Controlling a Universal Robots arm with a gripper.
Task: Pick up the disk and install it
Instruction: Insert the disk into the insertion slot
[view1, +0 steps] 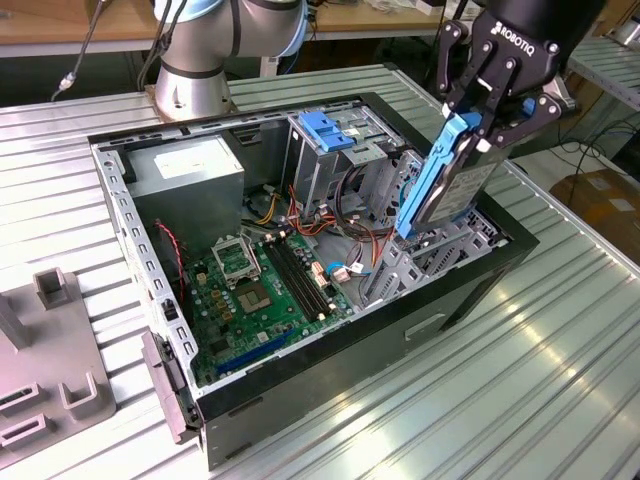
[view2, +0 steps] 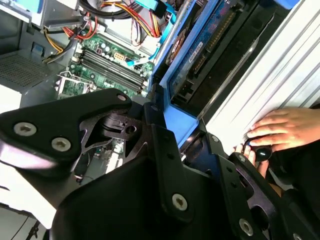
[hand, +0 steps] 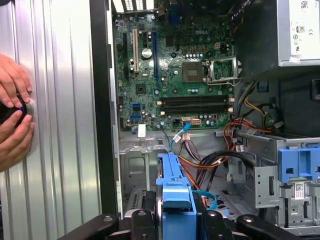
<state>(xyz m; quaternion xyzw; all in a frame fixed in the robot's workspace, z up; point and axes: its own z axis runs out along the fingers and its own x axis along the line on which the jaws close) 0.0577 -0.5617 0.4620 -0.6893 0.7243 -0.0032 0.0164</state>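
One gripper (view1: 478, 125) is pinching the disk (view1: 450, 185) by its upper end, with its fingers pressing on the blue frame from either side. The disk is hanging steeply tilted over the open computer case (view1: 300, 375), at the end of the case toward the exterior view's right. Its lower end is reaching down among the metal bay walls there; contact with the bay cannot be determined. The case is lying on its side on the ribbed metal surface (view1: 500, 400), exposing the green motherboard (view1: 265, 290). A grey power supply box (view1: 190, 170) is sitting in the far corner of the case, and a metal cage with a blue latch (view1: 325, 130) is standing next to it. In the first wrist view, a person's hands (hand: 12, 77) are resting on the surface beside the case, closing around a small dark object (hand: 7, 114).
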